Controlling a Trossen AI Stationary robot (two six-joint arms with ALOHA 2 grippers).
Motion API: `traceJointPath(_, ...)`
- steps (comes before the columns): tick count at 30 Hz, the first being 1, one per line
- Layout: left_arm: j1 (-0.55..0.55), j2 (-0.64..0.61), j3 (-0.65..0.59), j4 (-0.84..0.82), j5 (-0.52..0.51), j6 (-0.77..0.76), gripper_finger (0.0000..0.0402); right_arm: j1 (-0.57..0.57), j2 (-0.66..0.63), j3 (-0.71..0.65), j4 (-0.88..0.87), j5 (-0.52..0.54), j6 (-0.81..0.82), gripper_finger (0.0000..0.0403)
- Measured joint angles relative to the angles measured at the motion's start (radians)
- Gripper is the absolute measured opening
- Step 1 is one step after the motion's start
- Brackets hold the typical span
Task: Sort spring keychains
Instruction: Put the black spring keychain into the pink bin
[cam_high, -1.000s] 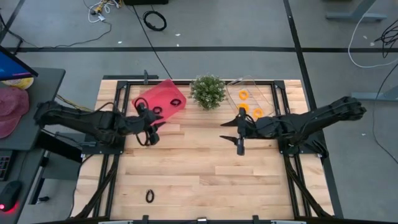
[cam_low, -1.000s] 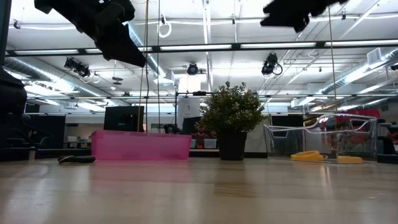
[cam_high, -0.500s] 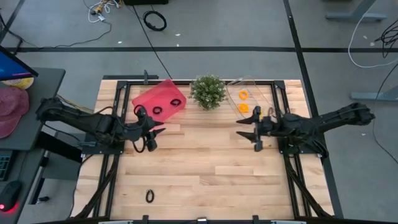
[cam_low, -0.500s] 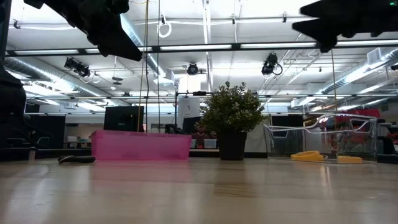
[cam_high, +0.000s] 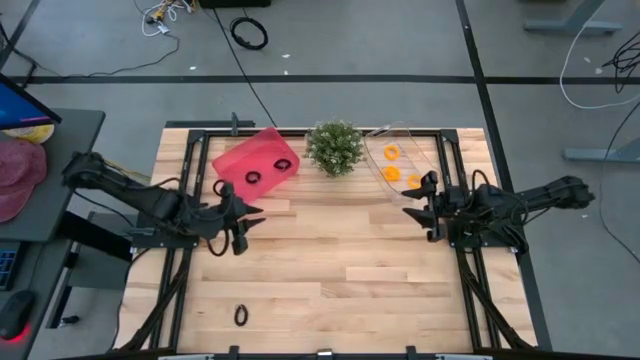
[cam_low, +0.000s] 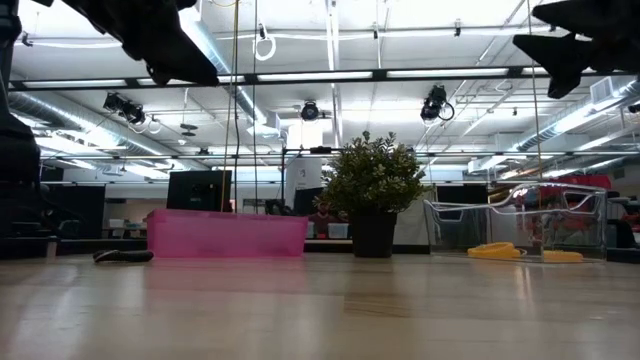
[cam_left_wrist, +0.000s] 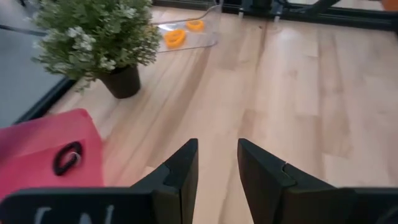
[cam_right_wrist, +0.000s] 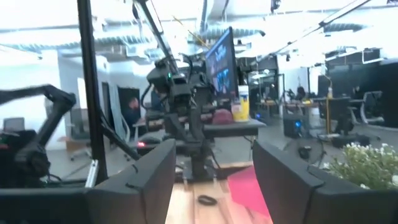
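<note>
Two black spring keychains (cam_high: 253, 178) (cam_high: 282, 165) lie in the pink tray (cam_high: 240, 152); one of them (cam_left_wrist: 67, 158) also shows in the left wrist view. Another black keychain (cam_high: 240, 316) lies on the bare table near its near edge. Three orange keychains (cam_high: 391, 152) (cam_high: 392, 173) (cam_high: 414, 181) rest in the clear tray (cam_high: 400, 135). My left gripper (cam_high: 240, 222) hovers open on the near side of the pink tray, holding nothing. My right gripper (cam_high: 425, 205) hovers open on the near side of the clear tray, also holding nothing.
A potted plant (cam_high: 334, 147) stands between the two trays at the far edge. Black frame rails (cam_high: 450, 240) run along the table's sides under both arms. The wooden table (cam_high: 330, 270) stretches between the grippers and toward the near edge. A monitor and stands show beyond the table.
My right gripper has drawn back from the table's middle toward the right edge, ending beside the clear tray. My left gripper has shifted slightly toward the near edge. No keychain has moved.
</note>
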Motion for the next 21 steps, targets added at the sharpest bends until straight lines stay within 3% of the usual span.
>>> traceJointPath(8,-0.125,0.001,0.0,0.001,-0.004,-0.087,0.0117,0.039,-0.114,-0.037,-0.024,-0.009,-0.004,0.0215)
traceJointPath(12,-0.207,0.007,0.0,0.003,-0.061,-0.132,0.0117,0.051,-0.173,-0.06,-0.03,-0.008,-0.005,0.0215)
traceJointPath(21,-0.338,0.07,0.0,0.098,-0.09,-0.113,0.0117,0.053,-0.274,-0.061,-0.243,-0.006,-0.003,0.0215)
